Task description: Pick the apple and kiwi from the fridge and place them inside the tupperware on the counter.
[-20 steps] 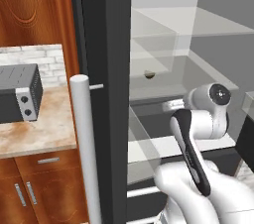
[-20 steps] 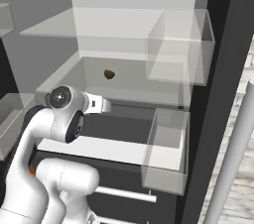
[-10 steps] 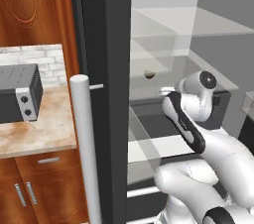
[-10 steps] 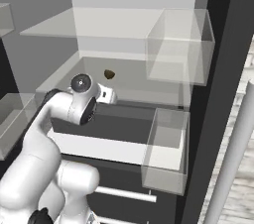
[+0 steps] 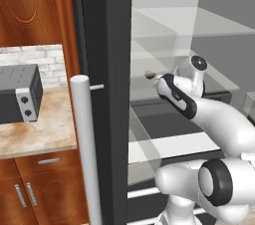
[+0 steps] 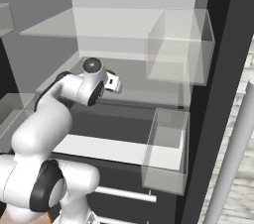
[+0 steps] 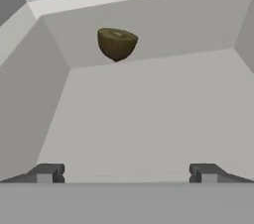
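Straight ahead of the gripper (image 7: 124, 172), well apart, sits the kiwi (image 7: 117, 43) on the fridge (image 5: 107, 30) shelf; fingers spread wide, holding nothing.

- The arm (image 5: 219, 119) is formed of smooth, rounded white segments.
- Its joints are capped by pale discs ringed in black.
- Two small dark grey finger tips (image 7: 47, 172) are seen, squared and blocky.
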Robot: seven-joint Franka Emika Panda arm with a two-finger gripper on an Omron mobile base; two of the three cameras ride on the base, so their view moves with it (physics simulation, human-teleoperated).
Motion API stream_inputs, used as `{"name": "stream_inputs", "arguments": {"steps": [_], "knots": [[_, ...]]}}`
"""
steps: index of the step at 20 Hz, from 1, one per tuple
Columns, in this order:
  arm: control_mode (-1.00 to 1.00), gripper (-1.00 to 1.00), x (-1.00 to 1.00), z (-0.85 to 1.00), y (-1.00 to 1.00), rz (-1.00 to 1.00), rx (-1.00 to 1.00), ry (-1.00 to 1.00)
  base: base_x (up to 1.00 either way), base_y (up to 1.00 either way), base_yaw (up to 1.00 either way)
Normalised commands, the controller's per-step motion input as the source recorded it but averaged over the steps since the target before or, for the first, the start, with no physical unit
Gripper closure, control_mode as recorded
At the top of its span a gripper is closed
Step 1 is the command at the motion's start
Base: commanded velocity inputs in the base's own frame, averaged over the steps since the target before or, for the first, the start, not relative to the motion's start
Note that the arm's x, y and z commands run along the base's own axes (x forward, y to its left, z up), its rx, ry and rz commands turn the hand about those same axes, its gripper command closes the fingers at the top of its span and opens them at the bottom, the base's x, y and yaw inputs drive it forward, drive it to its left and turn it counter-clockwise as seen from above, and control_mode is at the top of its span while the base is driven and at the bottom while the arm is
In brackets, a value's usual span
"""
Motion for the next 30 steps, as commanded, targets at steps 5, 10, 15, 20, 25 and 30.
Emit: {"name": "stream_inputs", "arguments": {"steps": [5,10,15,20,25,30], "knots": [[-1.00,-1.00,0.55,-0.10,0.00,0.00,0.00,-0.01,0.00,0.00,0.00],[-1.00,-1.00,0.67,-0.02,0.00,0.00,0.00,0.00,0.00,0.00,0.00],[-1.00,-1.00,0.59,-0.10,0.02,0.00,0.00,0.00,0.00,0.00,0.00],[-1.00,-1.00,0.64,-0.13,0.05,0.00,0.00,0.00,0.00,0.00,0.00],[-1.00,-1.00,0.66,-0.10,0.06,0.00,0.00,0.01,0.00,0.00,0.00],[-1.00,-1.00,0.56,-0.18,0.00,0.00,0.00,0.00,0.00,0.00,0.00]]}}
